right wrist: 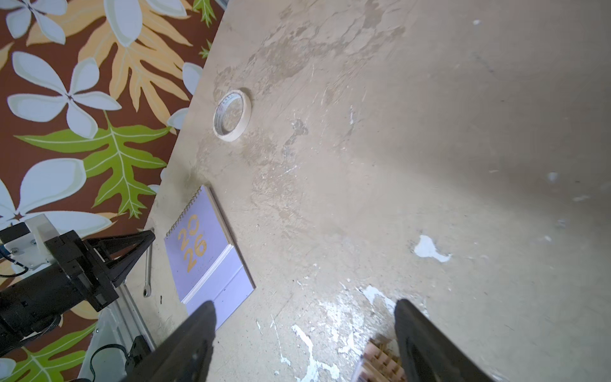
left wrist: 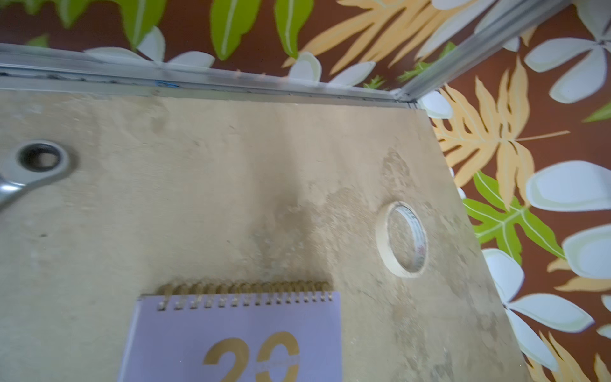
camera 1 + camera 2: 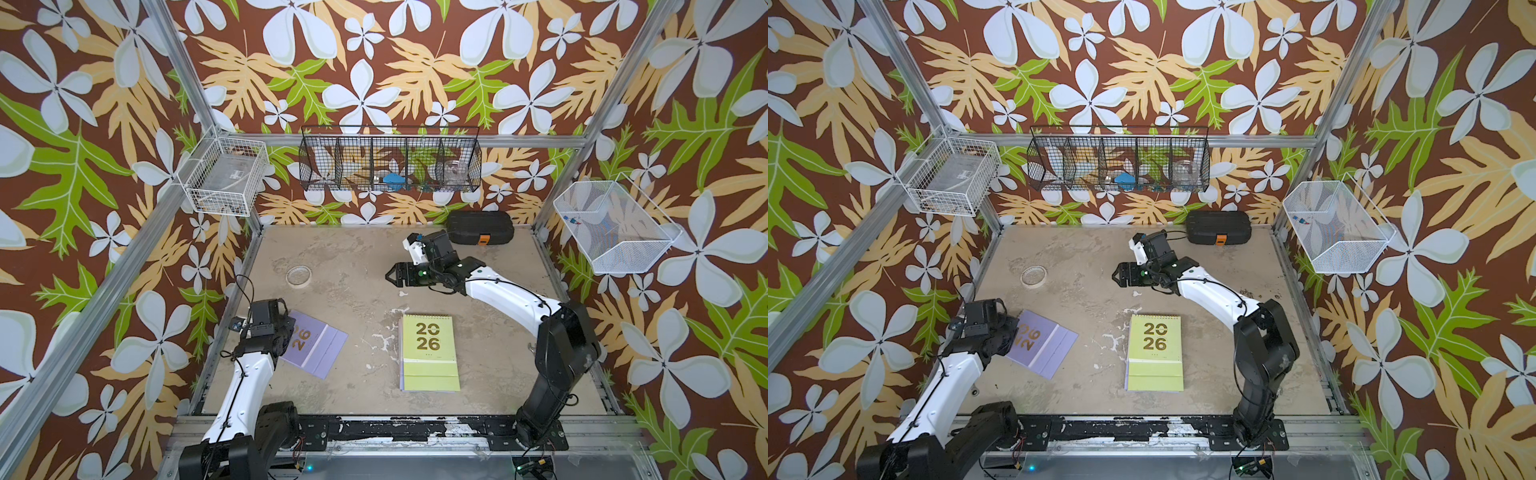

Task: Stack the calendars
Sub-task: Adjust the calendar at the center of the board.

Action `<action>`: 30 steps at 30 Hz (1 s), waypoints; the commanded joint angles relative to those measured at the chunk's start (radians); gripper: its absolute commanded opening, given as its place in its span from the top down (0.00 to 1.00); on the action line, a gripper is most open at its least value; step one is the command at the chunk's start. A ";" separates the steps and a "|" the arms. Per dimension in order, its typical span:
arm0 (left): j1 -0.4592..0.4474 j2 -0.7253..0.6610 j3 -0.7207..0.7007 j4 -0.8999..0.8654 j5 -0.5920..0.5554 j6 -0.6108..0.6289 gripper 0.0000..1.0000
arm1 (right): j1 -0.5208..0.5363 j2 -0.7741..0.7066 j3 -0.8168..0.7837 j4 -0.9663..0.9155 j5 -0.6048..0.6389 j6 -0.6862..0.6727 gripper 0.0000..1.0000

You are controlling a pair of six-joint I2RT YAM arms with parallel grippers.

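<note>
A lime green calendar (image 3: 430, 353) (image 3: 1154, 353) with a gold "2026" tops a pile at the table's front centre, and lilac edges show under it. A lilac calendar (image 3: 320, 349) (image 3: 1046, 349) (image 2: 238, 330) (image 1: 205, 251) lies flat and askew at the front left. My left gripper (image 1: 150, 235) (image 3: 1012, 328) hangs at that calendar's spiral-bound end; its fingers meet in a point with nothing between them. My right gripper (image 3: 388, 274) (image 3: 1115, 274) (image 1: 304, 330) hovers behind the pile, jaws wide apart and empty. The pile's spiral edge (image 1: 380, 360) shows beside one finger.
A roll of masking tape (image 3: 298, 275) (image 2: 401, 239) (image 1: 231, 115) lies at the back left. A metal wrench (image 2: 33, 165) (image 1: 147, 264) lies along the left edge. A black case (image 3: 480, 226) with an orange latch sits at the back right. Wire baskets hang on the walls.
</note>
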State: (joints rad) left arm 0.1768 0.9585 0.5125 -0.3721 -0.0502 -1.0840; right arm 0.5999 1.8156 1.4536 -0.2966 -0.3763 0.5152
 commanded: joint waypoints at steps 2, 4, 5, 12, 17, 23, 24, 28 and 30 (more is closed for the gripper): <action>0.051 0.032 -0.013 -0.027 -0.027 -0.060 1.00 | 0.050 0.086 0.088 -0.034 -0.029 -0.011 0.14; 0.071 0.047 -0.018 -0.042 -0.011 -0.073 1.00 | 0.071 0.137 0.139 -0.051 -0.036 -0.015 0.14; 0.077 0.048 -0.019 -0.046 -0.013 -0.075 1.00 | 0.082 0.159 0.159 -0.053 -0.039 -0.014 0.14; 0.078 0.051 -0.015 -0.098 -0.030 -0.080 0.86 | 0.113 0.244 0.242 -0.051 -0.068 0.000 0.13; 0.078 0.034 -0.057 -0.137 -0.023 -0.104 0.80 | 0.114 0.269 0.257 -0.034 -0.085 0.009 0.12; 0.078 0.027 -0.070 -0.179 -0.040 -0.129 0.67 | 0.115 0.281 0.254 -0.018 -0.104 0.011 0.11; 0.079 0.032 -0.071 -0.180 -0.036 -0.130 0.63 | 0.114 0.282 0.251 -0.016 -0.106 0.011 0.11; 0.078 0.053 -0.068 -0.195 -0.045 -0.125 0.48 | 0.115 0.290 0.254 -0.015 -0.115 0.008 0.10; 0.078 0.065 -0.074 -0.194 -0.046 -0.120 0.40 | 0.114 0.293 0.256 -0.015 -0.115 0.005 0.10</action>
State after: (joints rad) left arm 0.2527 1.0134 0.4427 -0.5423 -0.0784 -1.2057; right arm 0.7139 2.1059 1.7035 -0.3290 -0.4755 0.5228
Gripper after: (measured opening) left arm 0.585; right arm 0.900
